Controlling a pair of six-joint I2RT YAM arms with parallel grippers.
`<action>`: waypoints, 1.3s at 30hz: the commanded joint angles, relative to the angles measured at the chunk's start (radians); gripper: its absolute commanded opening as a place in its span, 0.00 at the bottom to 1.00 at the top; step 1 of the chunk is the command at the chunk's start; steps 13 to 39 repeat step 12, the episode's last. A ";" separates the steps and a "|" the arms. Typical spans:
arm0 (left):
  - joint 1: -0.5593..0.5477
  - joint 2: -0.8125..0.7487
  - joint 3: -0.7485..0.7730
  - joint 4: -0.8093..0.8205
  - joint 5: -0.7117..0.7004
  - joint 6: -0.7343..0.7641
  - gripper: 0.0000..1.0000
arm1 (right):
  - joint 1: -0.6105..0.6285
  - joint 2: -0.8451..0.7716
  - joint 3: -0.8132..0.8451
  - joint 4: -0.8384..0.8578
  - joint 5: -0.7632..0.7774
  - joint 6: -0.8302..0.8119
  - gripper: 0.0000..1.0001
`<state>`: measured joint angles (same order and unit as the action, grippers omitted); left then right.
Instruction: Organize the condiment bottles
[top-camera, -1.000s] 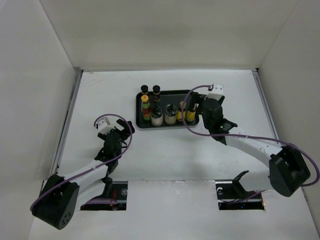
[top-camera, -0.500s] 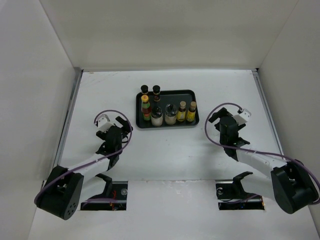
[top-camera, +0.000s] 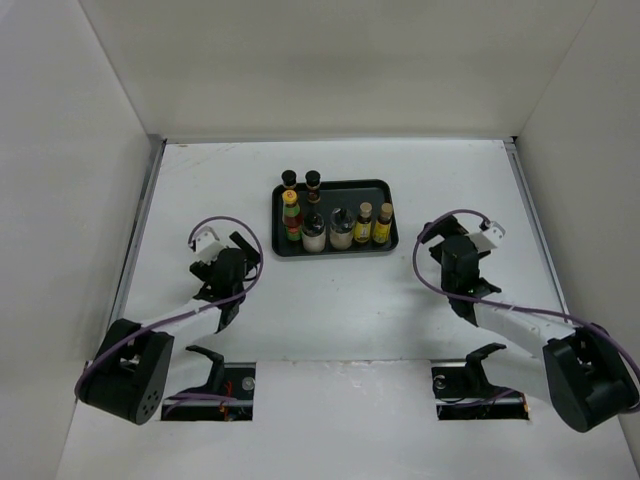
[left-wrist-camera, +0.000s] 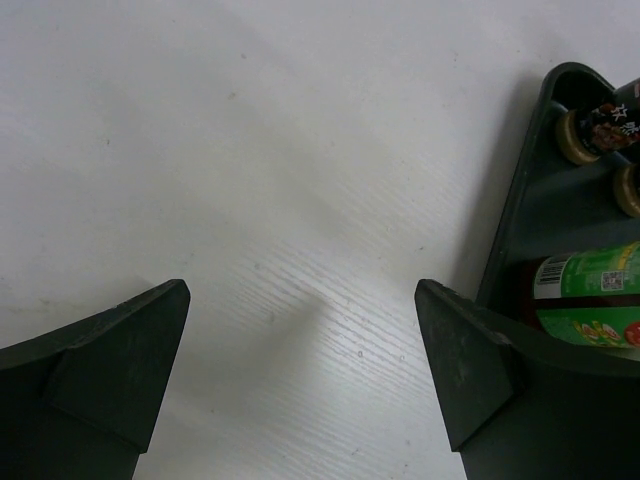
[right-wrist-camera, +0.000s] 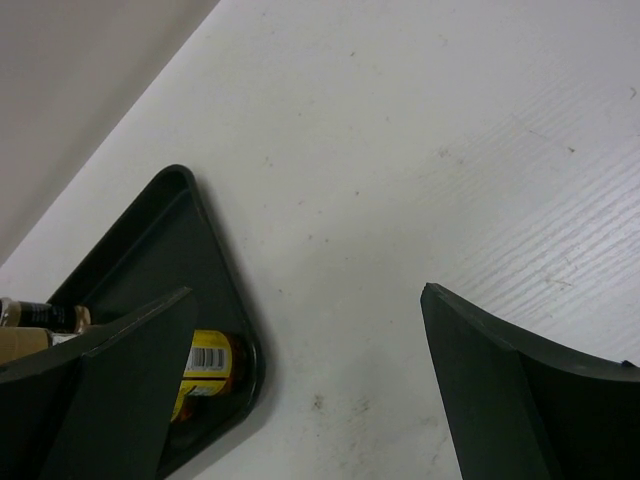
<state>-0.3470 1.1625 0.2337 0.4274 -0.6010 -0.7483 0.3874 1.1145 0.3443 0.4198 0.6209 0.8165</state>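
Observation:
All seven condiment bottles stand in the black tray (top-camera: 352, 194). Two dark brown black-capped bottles (top-camera: 301, 180) are at its back left. The red yellow-capped bottle (top-camera: 292, 216), two pale jars (top-camera: 327, 231) and two yellow-labelled bottles (top-camera: 374, 223) line its front. My left gripper (top-camera: 238, 248) is open and empty, left of and nearer than the tray. My right gripper (top-camera: 441, 234) is open and empty, right of the tray. The left wrist view (left-wrist-camera: 300, 380) shows the red bottle (left-wrist-camera: 590, 300). The right wrist view (right-wrist-camera: 300, 390) shows a yellow-labelled bottle (right-wrist-camera: 205, 370).
White walls enclose the table on the left, back and right. Two cut-outs at the near edge hold the arm bases (top-camera: 215, 380). The tray's edge shows in the left wrist view (left-wrist-camera: 515, 210) and its corner in the right wrist view (right-wrist-camera: 215, 260).
My right gripper has pulled away from the yellow-labelled bottles in the tray, toward the near edge and to the right, empty. My left gripper has drawn back slightly toward its base.

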 joint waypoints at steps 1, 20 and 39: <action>0.007 -0.003 0.059 0.005 -0.014 0.000 1.00 | 0.009 -0.025 0.016 0.060 -0.012 0.010 1.00; 0.013 -0.032 0.058 -0.018 -0.034 0.004 1.00 | 0.020 -0.019 0.025 0.057 -0.017 -0.002 1.00; 0.013 -0.032 0.058 -0.018 -0.034 0.004 1.00 | 0.020 -0.019 0.025 0.057 -0.017 -0.002 1.00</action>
